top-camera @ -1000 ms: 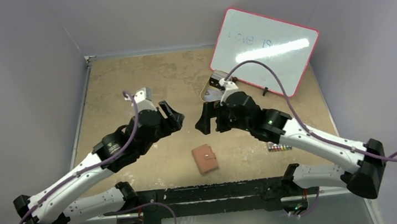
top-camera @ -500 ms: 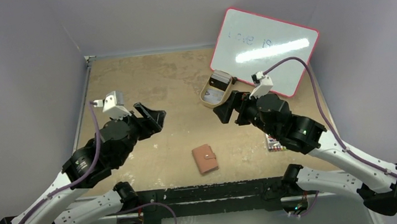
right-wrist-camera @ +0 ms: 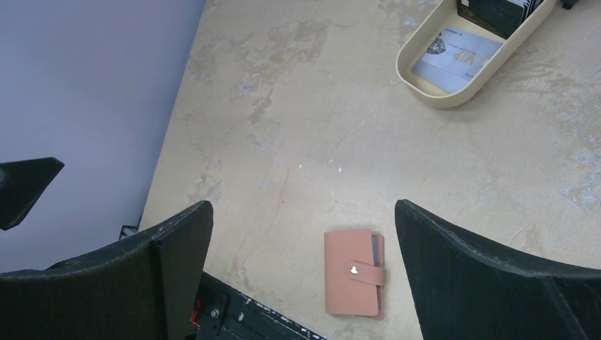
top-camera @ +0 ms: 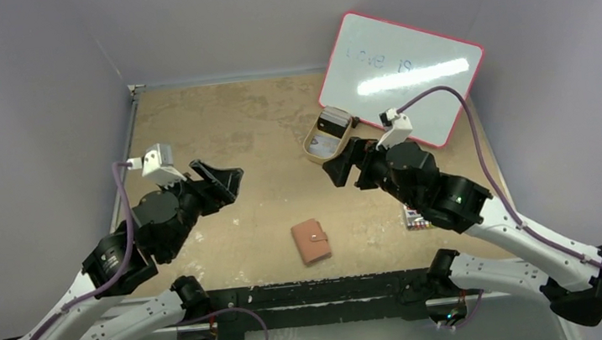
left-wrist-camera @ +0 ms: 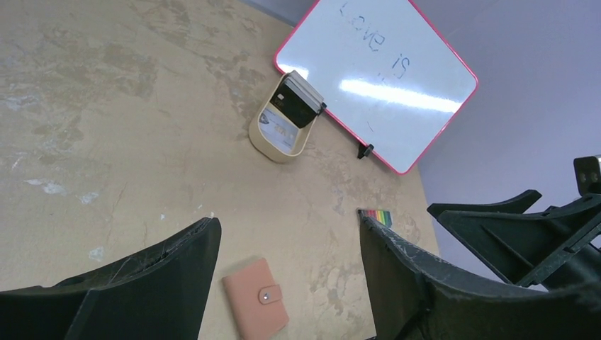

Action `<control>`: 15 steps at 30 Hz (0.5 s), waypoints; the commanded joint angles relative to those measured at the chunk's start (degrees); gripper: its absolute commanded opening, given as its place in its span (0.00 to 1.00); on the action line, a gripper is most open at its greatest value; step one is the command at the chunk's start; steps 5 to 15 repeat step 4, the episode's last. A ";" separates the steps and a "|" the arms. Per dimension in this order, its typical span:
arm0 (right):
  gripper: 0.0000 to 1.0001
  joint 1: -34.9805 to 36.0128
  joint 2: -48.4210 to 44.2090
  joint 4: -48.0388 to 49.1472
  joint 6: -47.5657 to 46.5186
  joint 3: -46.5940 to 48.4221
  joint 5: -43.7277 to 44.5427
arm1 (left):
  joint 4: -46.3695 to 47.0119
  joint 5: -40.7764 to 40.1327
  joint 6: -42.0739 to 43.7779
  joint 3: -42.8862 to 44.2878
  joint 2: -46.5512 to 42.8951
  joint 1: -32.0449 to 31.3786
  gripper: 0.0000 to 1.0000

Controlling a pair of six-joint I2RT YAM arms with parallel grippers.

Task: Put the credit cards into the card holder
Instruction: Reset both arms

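Finds left gripper [top-camera: 218,177] and right gripper [top-camera: 341,166] with fingers spread wide, holding nothing. Locates card holder [top-camera: 311,241] flat on the table [top-camera: 233,118], below and between both finger pairs, snap fastened. Locates credit cards [right-wrist-camera: 457,51] stacked in tray [right-wrist-camera: 453,98] ahead of right fingers. Flags risk: thin stacked cards slipping or lifting doubled; fastened snap blocking insertion unless undone first.

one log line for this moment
left gripper: open, empty | right gripper: open, empty | card holder: snapped shut | credit cards: in tray
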 commanded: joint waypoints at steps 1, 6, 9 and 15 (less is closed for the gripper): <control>0.99 0.05 -0.99 3.22 -0.87 1.96 -0.04 | 1.67 -0.59 0.87 0.01 0.09 -0.19 0.71; 0.99 0.09 -1.62 2.85 -0.62 2.05 0.50 | 1.68 -0.63 0.80 0.01 0.21 -0.17 0.72; 0.99 0.09 -1.62 2.85 -0.62 2.05 0.50 | 1.68 -0.63 0.80 0.01 0.21 -0.17 0.72; 0.99 0.09 -1.62 2.85 -0.62 2.05 0.50 | 1.68 -0.63 0.80 0.01 0.21 -0.17 0.72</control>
